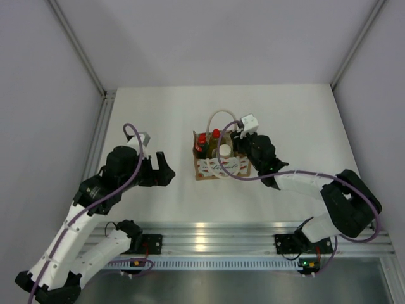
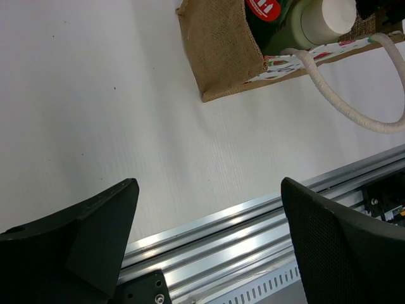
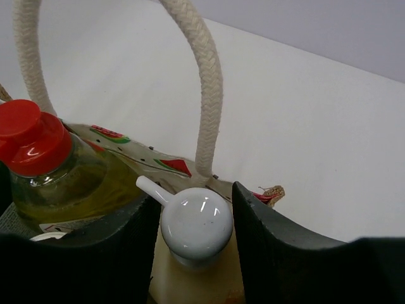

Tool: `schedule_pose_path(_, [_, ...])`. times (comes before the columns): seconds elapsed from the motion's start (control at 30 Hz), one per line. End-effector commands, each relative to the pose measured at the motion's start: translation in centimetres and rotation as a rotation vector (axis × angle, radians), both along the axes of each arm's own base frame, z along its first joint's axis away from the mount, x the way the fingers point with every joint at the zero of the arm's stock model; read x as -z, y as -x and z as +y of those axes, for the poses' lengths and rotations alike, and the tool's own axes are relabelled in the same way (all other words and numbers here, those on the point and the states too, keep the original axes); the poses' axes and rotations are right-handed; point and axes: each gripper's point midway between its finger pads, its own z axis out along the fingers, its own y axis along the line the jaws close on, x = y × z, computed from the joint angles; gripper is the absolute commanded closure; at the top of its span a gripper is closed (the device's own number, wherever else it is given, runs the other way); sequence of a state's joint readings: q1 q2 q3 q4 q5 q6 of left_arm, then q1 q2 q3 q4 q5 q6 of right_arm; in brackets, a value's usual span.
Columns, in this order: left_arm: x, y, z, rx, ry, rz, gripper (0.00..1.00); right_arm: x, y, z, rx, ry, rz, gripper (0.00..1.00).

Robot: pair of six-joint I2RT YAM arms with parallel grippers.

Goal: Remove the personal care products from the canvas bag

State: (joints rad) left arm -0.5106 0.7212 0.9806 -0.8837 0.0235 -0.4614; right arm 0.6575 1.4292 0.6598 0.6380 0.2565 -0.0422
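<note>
Clamped on the cream pump bottle (image 3: 195,227) at its glossy head with right jaws; left jaws apart. Probably light, stiff, slippery.

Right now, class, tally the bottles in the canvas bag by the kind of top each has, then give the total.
Red caps: 2, on the dark green bottle and the yellow bottle
White cap: 1, on the pale green bottle
Pump head: 1, on the cream pump bottle
Total: 4 bottles
</note>
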Motion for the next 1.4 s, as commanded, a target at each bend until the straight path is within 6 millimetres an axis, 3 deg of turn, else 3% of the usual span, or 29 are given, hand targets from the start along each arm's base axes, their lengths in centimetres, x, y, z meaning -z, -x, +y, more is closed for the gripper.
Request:
schedule_pose_path(0.0, [-2.0, 0.2, 0.4, 0.011, -0.001, -0.070, 0.02, -1.6, -1.2, 0.4, -0.004, -0.038, -0.070, 0.54])
schedule_pose_path(0.13, [-3.3, 0.3, 1.3, -0.015, -0.004, -0.122, 0.02, -1.4, -1.0, 0.5, -0.023, -0.043, -0.095, 0.62])
schedule_pose_path(0.27, [-3.8, 0.2, 1.8, -0.028, -0.025, -0.143, 0.02, -1.3, -0.9, 1.1, -0.073, -0.013, -0.122, 0.88])
schedule_pose_path(0.37, [-3.5, 0.0, 2.1, -0.033, -0.052, -0.145, 0.02, -1.3, -0.8, 1.5, -0.096, -0.013, -0.123, 1.00])
schedule_pose_path(0.57, [-2.4, -0.1, 2.6, -0.067, -0.064, -0.126, 0.02, -3.0, -0.3, 1.6, -0.116, -0.044, -0.162, 1.00])
schedule_pose_path(0.8, [-2.8, -0.1, 3.2, -0.111, -0.048, -0.144, 0.02, -7.0, 0.2, 0.9, -0.101, -0.097, -0.241, 1.00])
schedule_pose_path(0.97, [-1.8, -0.2, 2.2, -0.098, -0.014, -0.101, 0.02, -9.2, 0.5, 0.2, -0.086, -0.107, -0.300, 1.00])
schedule_pose_path(1.13, [0.4, -0.5, 1.8, -0.108, -0.016, -0.046, 0.02, -11.5, 1.2, 0.3, -0.115, -0.121, -0.359, 1.00])
schedule_pose_path(1.27, [0.4, -0.4, 1.9, -0.112, -0.013, -0.049, 0.02, -12.3, 1.2, 0.2, -0.114, -0.114, -0.363, 1.00])
schedule_pose_path(1.37, [0.3, -0.3, 2.1, -0.123, -0.009, -0.058, 0.02, -13.9, 1.3, 0.1, -0.115, -0.116, -0.377, 1.00])
